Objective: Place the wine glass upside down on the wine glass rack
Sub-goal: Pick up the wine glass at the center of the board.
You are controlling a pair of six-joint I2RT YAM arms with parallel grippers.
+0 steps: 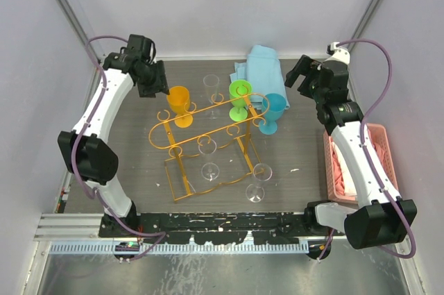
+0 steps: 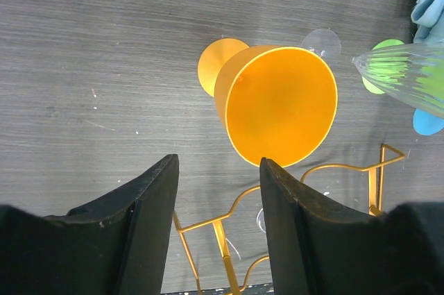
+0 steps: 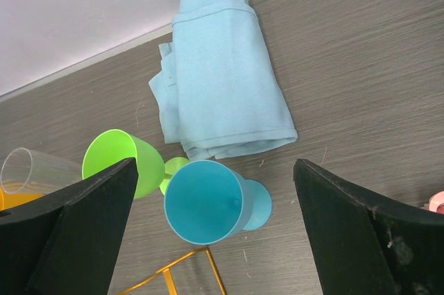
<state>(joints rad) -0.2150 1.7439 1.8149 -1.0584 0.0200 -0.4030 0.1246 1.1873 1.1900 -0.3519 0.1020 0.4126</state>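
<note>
The orange-gold wine glass rack point(image 1: 208, 135) stands mid-table. Several wine glasses stand upright behind it: an orange one point(image 1: 179, 104), a clear one point(image 1: 211, 87), a green one point(image 1: 240, 95) and a blue one point(image 1: 272, 111). A further clear glass point(image 1: 208, 159) stands upright within the rack. My left gripper point(image 1: 156, 85) hovers just left of the orange glass point(image 2: 277, 104); its jaws point(image 2: 218, 163) are apart with nothing between them. My right gripper point(image 1: 298, 76) is open above the blue glass point(image 3: 205, 201) and touches nothing point(image 3: 214, 163).
A folded light-blue cloth point(image 1: 260, 66) lies at the back of the table. A pink basket point(image 1: 381, 163) sits at the right edge beside the right arm. Another clear glass point(image 1: 257, 182) is by the rack's near right corner. White walls close in the table.
</note>
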